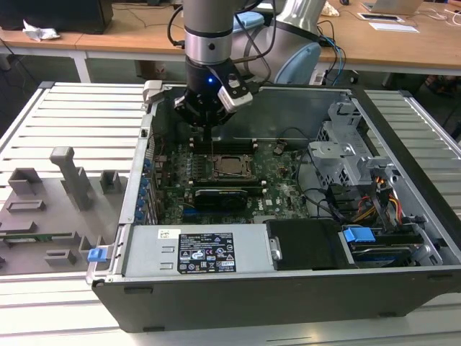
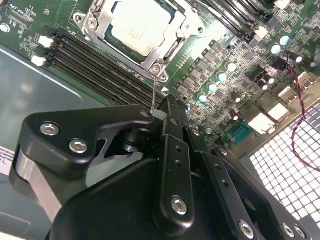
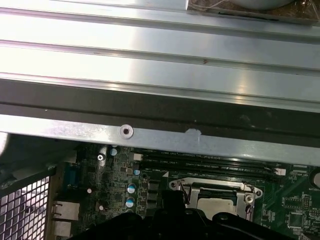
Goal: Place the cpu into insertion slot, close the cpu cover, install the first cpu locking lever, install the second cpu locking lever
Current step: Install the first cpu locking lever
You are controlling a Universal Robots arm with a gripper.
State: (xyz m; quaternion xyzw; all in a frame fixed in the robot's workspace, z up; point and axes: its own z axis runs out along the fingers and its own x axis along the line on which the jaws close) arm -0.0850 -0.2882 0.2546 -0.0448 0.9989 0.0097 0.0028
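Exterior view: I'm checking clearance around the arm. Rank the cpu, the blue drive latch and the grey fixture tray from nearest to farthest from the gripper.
From the gripper:
1. cpu, in its socket just below the gripper.
2. grey fixture tray, outside the case, at the exterior view's left.
3. blue drive latch, toward the exterior view's right, inside the case.

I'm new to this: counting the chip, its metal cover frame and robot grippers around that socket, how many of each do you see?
Dull silver square cpu: 1
Thin silvery metal frame cpu cover: 1
Black robot gripper: 1
Total: 3
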